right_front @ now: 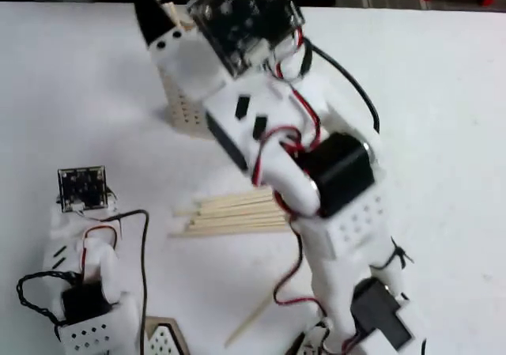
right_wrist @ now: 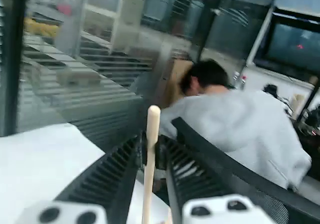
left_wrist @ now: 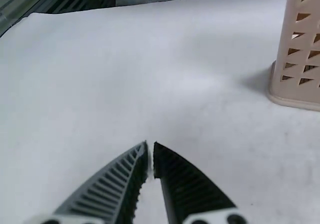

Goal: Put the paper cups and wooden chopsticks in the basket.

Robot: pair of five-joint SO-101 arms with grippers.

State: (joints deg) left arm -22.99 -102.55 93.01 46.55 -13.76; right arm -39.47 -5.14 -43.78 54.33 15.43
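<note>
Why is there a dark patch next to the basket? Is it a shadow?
Yes. Left wrist view: a soft grey shadow lies on the table beside the basket. High view: a faint shadow also sits on the table by the basket's side.

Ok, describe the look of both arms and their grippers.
The left arm and right arm have white shells with dotted perforations, black motor blocks and loose red and black cables. Each wrist carries a square black board. The left gripper and right gripper have dark, tapered, ribbed fingers on white bases.
</note>
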